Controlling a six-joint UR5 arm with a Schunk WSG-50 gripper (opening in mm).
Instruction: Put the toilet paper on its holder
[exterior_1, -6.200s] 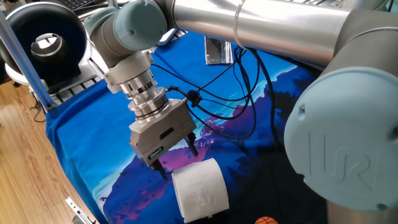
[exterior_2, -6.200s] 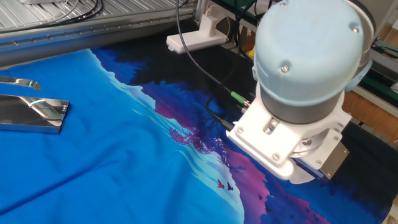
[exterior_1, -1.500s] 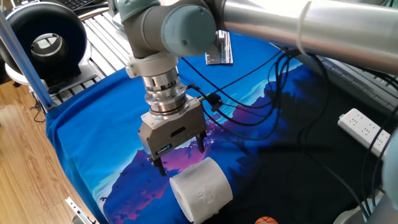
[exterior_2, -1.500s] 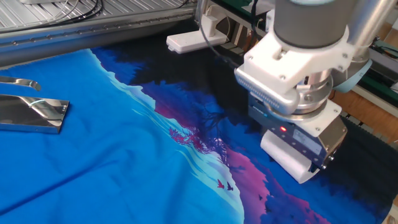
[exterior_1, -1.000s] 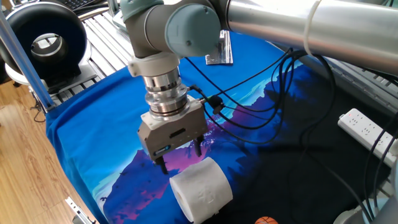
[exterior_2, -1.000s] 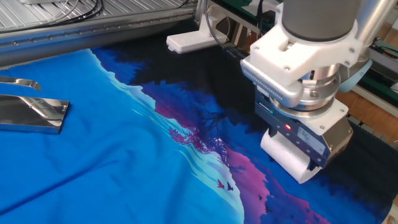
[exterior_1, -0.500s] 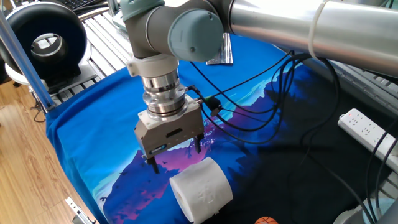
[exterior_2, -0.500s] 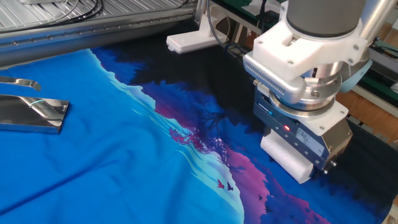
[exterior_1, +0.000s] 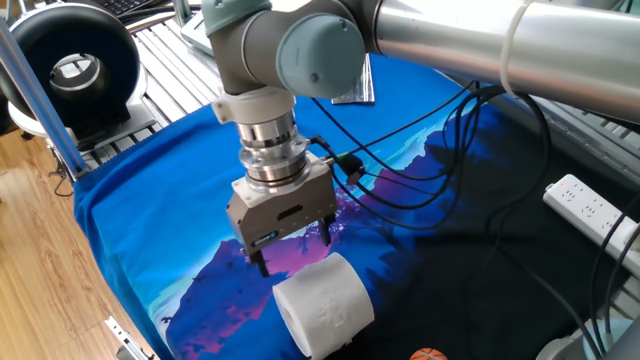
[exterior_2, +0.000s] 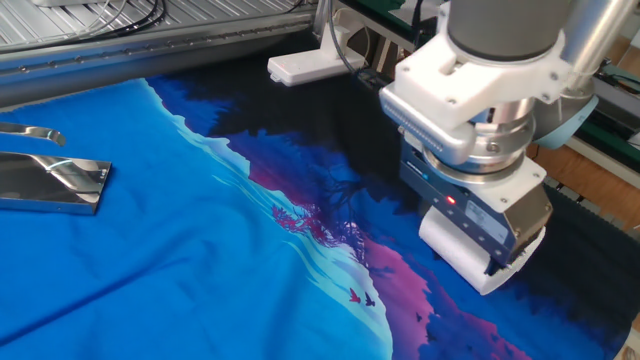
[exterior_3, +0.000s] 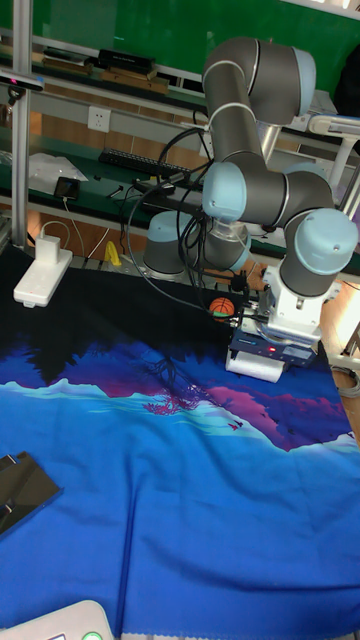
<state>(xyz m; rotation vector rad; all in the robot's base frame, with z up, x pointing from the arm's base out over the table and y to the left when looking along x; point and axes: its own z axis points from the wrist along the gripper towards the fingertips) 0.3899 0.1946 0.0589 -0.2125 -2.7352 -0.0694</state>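
Note:
The toilet paper (exterior_1: 325, 305) is a plump white roll lying on its side on the cloth near the front edge; it also shows half covered as the roll (exterior_2: 458, 256) and the roll (exterior_3: 262, 368). My gripper (exterior_1: 295, 250) hangs just above its far side, pointing down, open, with nothing between the fingers. In the other fixed view the gripper (exterior_2: 490, 250) hides most of the roll. The holder (exterior_2: 55, 182), a shiny silver stand with a flat base, sits far off at the cloth's other end, and the arm partly hides the holder (exterior_1: 352, 88).
A black ring-shaped device (exterior_1: 70, 60) stands at the back left. Black cables (exterior_1: 400, 190) trail across the cloth. A white power strip (exterior_1: 590, 212), a white adapter (exterior_2: 315, 60) and a small orange ball (exterior_1: 428, 354) lie around the edges.
The gripper has shifted slightly sideways above the roll, staying open. The roll has not moved.

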